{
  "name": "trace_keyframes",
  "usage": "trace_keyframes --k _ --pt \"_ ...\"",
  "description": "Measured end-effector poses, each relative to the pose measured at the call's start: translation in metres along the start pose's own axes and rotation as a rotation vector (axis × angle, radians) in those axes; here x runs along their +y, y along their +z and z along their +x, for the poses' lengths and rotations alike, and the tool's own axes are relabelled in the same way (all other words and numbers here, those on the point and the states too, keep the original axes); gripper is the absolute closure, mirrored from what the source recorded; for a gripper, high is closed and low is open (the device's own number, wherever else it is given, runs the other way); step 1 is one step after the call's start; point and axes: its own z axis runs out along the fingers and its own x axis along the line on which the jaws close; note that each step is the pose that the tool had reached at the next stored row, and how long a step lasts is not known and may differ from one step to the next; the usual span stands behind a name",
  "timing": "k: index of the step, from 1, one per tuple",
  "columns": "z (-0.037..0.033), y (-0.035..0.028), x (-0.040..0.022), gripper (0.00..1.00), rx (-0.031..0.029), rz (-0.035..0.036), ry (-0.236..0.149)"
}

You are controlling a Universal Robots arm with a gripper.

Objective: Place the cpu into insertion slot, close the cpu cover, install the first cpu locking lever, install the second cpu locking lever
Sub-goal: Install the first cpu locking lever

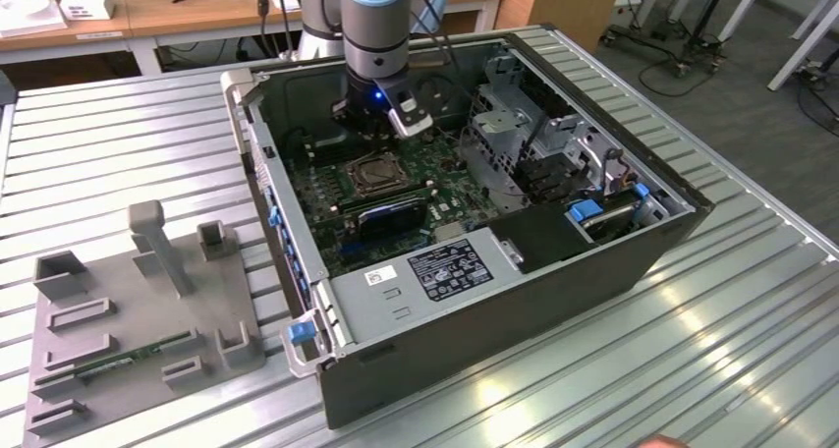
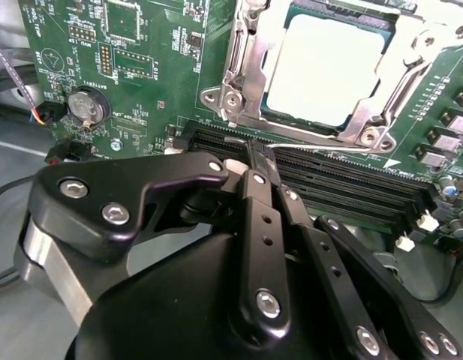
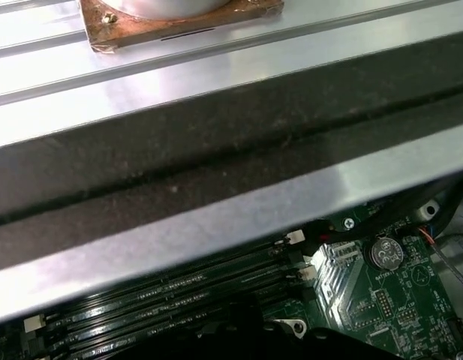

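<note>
One cpu point(image 2: 325, 67) flat in insertion slot point(image 1: 371, 176), silvery top up, near-square, edges parallel to memory slots point(image 2: 351, 180). One cpu cover point(image 2: 250, 60) down around it. One thin wire lever point(image 2: 321, 148) alongside. End effector point(image 2: 255, 156) clenched, tips at lever end. One open computer case point(image 1: 525, 271) on desk point(image 1: 734, 350).

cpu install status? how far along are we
Done: cpu sits in the insertion slot and the cpu cover lies down around it. In hand: the gripper, fingers together, is at the end of a thin wire locking lever beside the memory slots. Left: latching the levers; whether either is hooked can't be told.
</note>
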Motion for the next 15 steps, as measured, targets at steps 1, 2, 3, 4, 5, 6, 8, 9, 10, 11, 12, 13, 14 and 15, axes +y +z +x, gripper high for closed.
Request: trace_keyframes --k 1,2,3,4,5,6,8,9,10,11,12,13,14,15 --pt "0.0002 0.0005 -0.0002 0.89 -0.0002 0.0 -0.001" --pt "0.0004 0.0008 -0.0004 0.89 -0.0004 0.0 -0.002" --pt "0.0007 0.0011 -0.0005 0.89 -0.0003 0.0001 -0.002" --pt "0.001 0.0014 -0.0007 0.89 -0.0002 0.0002 -0.003" --pt "0.0014 0.0017 -0.0009 0.89 0.0 0.0006 -0.005" --pt "0.0018 0.0018 -0.0011 0.89 0.0002 0.0011 -0.006" --pt "0.0026 0.0021 -0.0017 0.89 0.0005 0.0026 -0.01" --pt "0.003 0.0022 -0.002 0.89 0.0006 0.0039 -0.012" --pt "0.0033 0.0023 -0.0023 0.89 0.0007 0.0056 -0.015" --pt "0.0034 0.0025 -0.0026 0.89 0.0007 0.0074 -0.017" --pt "0.0036 0.0027 -0.0028 0.89 0.0008 0.009 -0.02" --pt "0.0036 0.0028 -0.0031 0.89 0.001 0.0106 -0.024" --pt "0.0037 0.003 -0.0033 0.89 0.0011 0.0124 -0.027" --pt "0.0037 0.0031 -0.0035 0.89 0.0014 0.0141 -0.03"
